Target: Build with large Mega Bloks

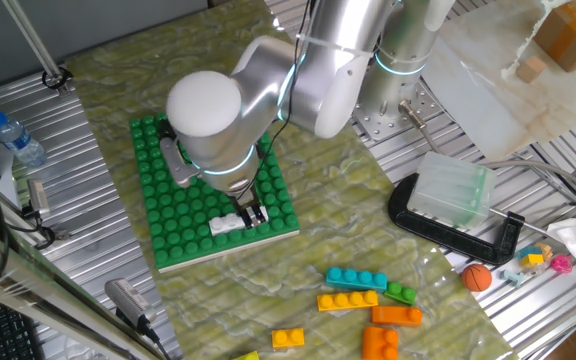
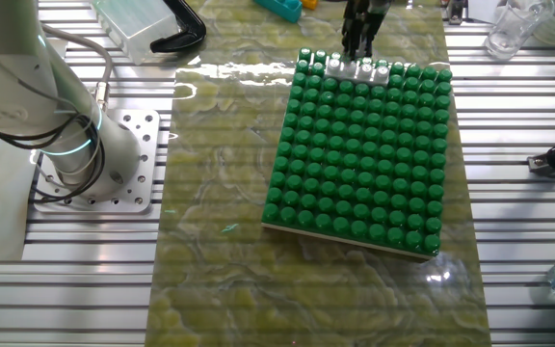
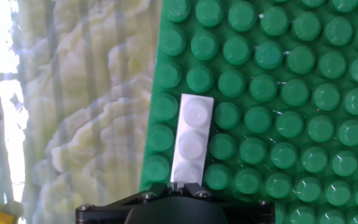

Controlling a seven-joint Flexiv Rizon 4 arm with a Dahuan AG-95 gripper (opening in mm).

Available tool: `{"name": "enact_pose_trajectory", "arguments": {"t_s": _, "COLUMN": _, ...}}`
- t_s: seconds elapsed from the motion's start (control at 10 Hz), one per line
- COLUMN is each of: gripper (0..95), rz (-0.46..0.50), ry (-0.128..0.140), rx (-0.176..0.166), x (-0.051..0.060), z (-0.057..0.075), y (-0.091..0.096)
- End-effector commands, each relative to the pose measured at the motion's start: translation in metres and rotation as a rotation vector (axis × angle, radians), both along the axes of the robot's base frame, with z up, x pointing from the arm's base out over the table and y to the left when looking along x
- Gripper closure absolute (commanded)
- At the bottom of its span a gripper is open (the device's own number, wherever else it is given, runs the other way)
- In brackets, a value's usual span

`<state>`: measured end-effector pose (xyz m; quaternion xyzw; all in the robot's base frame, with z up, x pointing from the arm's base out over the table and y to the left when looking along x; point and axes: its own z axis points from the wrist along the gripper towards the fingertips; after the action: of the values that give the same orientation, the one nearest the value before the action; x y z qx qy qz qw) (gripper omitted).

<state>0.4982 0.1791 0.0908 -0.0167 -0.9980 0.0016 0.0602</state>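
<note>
A white Mega Blok [image 3: 191, 140], four studs long, sits on the green baseplate [image 3: 291, 124] one row in from its edge. It also shows in one fixed view [image 1: 226, 225] and in the other fixed view [image 2: 359, 69]. My gripper [image 1: 255, 215] stands over one end of it, jaws together with only a thin slit between them [image 3: 179, 185]. I cannot tell whether the tips touch the brick. Loose bricks lie on the mat: cyan [image 1: 356, 279], yellow [image 1: 347, 300], green [image 1: 401, 293], orange [image 1: 396, 315], another orange [image 1: 380, 342] and another yellow [image 1: 288, 339].
A small orange ball [image 1: 477, 277] lies right of the loose bricks. A black clamp [image 1: 448, 228] and a clear plastic box [image 1: 451, 190] sit to the right of the baseplate. A water bottle [image 1: 18, 140] lies at the far left. The arm's base [image 2: 75, 154] stands beside the mat.
</note>
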Motion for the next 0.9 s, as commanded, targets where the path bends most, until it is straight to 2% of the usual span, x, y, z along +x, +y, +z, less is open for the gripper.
{"name": "enact_pose_trajectory", "arguments": {"t_s": 0.1, "gripper": 95.0, "rz": 0.0, "ry": -0.007, "rx": 0.003, "x": -0.003, "z": -0.022, "y": -0.002}}
{"name": "enact_pose_trajectory", "arguments": {"t_s": 0.9, "gripper": 95.0, "rz": -0.003, "ry": -0.015, "rx": -0.003, "x": 0.001, "z": -0.041, "y": -0.002}}
